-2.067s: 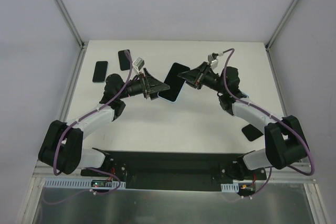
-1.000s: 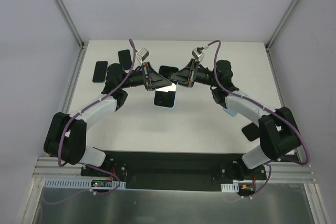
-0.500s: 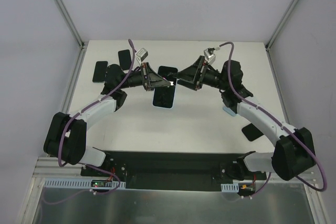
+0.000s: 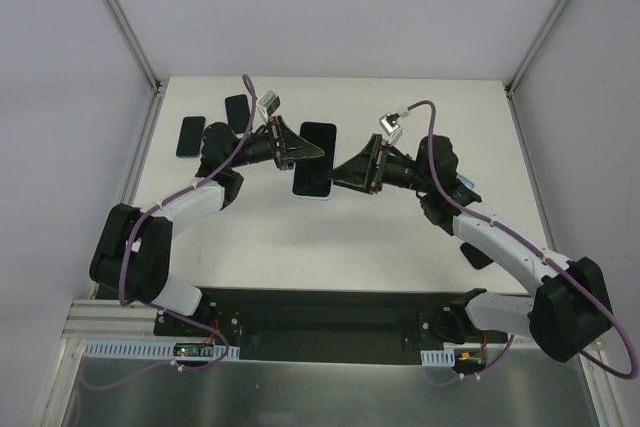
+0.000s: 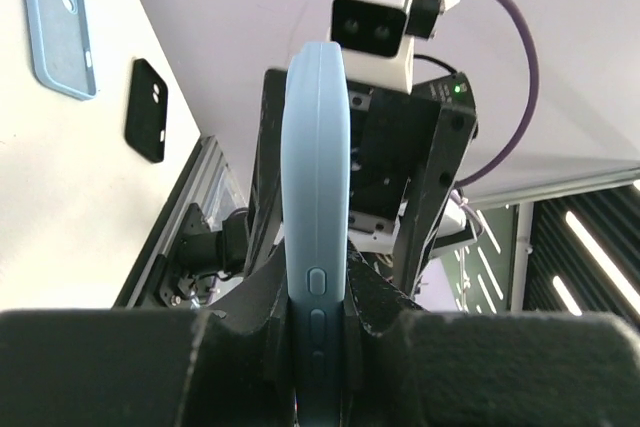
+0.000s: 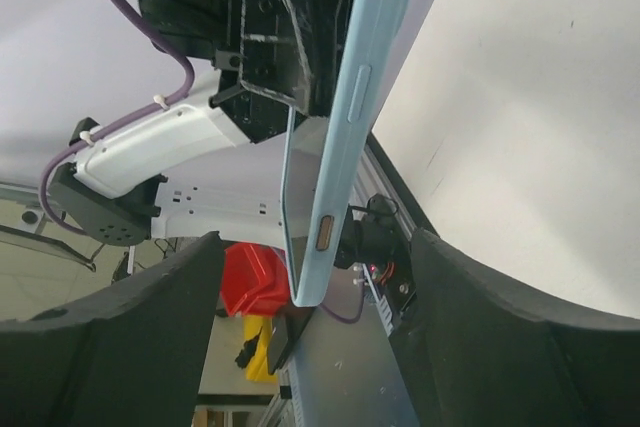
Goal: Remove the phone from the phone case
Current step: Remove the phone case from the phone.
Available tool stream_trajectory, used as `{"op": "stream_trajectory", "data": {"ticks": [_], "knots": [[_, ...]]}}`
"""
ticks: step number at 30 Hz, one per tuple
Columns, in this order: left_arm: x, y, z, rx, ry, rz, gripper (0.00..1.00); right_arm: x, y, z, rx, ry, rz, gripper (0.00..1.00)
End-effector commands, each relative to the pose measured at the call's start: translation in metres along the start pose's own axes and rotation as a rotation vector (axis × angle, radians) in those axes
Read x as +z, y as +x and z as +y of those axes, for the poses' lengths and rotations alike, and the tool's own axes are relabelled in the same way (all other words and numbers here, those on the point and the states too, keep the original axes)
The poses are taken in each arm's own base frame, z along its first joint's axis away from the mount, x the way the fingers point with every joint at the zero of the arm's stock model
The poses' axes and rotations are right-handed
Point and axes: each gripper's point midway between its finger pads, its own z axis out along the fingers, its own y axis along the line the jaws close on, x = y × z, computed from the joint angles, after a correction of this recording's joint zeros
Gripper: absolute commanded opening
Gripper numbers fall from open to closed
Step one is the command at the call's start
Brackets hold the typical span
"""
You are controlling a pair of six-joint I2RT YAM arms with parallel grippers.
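My left gripper (image 4: 300, 153) is shut on the light blue phone case (image 4: 312, 195) and holds it screen up above the table. In the left wrist view the fingers (image 5: 245, 312) clamp the case's (image 5: 317, 177) button side. The phone (image 4: 318, 140) sits inside the case, its dark screen showing from above. My right gripper (image 4: 337, 173) stands open just right of the case. In the right wrist view the case's (image 6: 345, 137) lower corner hangs between the spread fingers (image 6: 150, 332), touching neither.
Two black phones or cases (image 4: 191, 135) (image 4: 237, 112) lie at the back left of the white table (image 4: 400, 107). Another light blue case (image 5: 60, 32) and a black one (image 5: 150, 110) lie on the right side, partly under my right arm.
The right gripper has opened, let go of the case and drawn back toward the near edge. The left gripper has closed on the case and lifted it slightly.
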Motion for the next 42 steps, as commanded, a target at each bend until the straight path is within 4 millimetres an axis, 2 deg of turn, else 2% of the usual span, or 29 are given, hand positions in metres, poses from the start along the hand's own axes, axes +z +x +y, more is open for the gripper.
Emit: {"op": "stream_trajectory", "data": {"ticks": [1,3,4,6,8,11,12,13,16,17,19,25,30,32,33,37,40,42], "knots": [[0.0,-0.014,-0.035,0.084,0.099,-0.069,0.0,0.016,0.003,0.023,-0.055,-0.088,0.035,0.68],[0.0,-0.014,-0.033,0.078,0.096,-0.078,0.0,0.024,0.004,0.022,-0.029,-0.103,0.045,0.48],[0.0,-0.015,-0.032,0.075,0.095,-0.087,0.0,0.026,0.005,0.022,-0.02,-0.112,0.049,0.43],[0.0,-0.016,-0.033,0.075,0.096,-0.092,0.0,0.031,0.007,0.023,0.001,-0.14,0.058,0.37],[0.0,-0.016,-0.033,0.075,0.095,-0.095,0.0,0.034,0.008,0.023,0.007,-0.153,0.058,0.36],[0.0,-0.016,-0.033,0.076,0.093,-0.095,0.0,0.035,0.007,0.026,0.008,-0.163,0.06,0.24],[0.0,-0.016,-0.034,0.081,0.095,-0.094,0.0,0.035,0.007,0.027,0.005,-0.165,0.062,0.1],[0.0,-0.015,-0.034,0.086,0.094,-0.091,0.0,0.036,0.008,0.027,0.006,-0.165,0.065,0.01],[0.001,-0.012,-0.038,0.104,0.101,-0.065,0.29,0.037,0.008,0.026,0.008,-0.161,0.077,0.02],[0.001,-0.012,-0.039,0.11,0.102,-0.057,0.35,0.037,0.008,0.026,0.008,-0.162,0.078,0.01],[0.001,-0.011,-0.04,0.113,0.102,-0.05,0.37,0.038,0.008,0.027,0.005,-0.164,0.082,0.01],[0.003,-0.007,-0.035,0.102,0.095,-0.034,0.35,0.042,0.009,0.03,0.002,-0.168,0.098,0.01],[0.007,-0.004,-0.032,0.101,0.093,-0.006,0.44,0.043,0.013,0.036,-0.014,-0.187,0.12,0.02],[0.008,-0.004,-0.032,0.102,0.098,-0.004,0.4,0.044,0.013,0.037,-0.014,-0.188,0.122,0.01],[0.008,-0.005,-0.031,0.097,0.098,-0.007,0.27,0.044,0.013,0.037,-0.015,-0.186,0.12,0.01],[0.008,-0.005,-0.031,0.09,0.102,-0.009,0.1,0.045,0.014,0.033,-0.005,-0.178,0.125,0.01],[0.008,-0.004,-0.031,0.09,0.102,-0.012,0.0,0.045,0.016,0.032,-0.005,-0.174,0.13,0.01],[0.008,-0.005,-0.032,0.092,0.105,-0.018,0.0,0.045,0.015,0.032,-0.009,-0.166,0.132,0.02]]}}
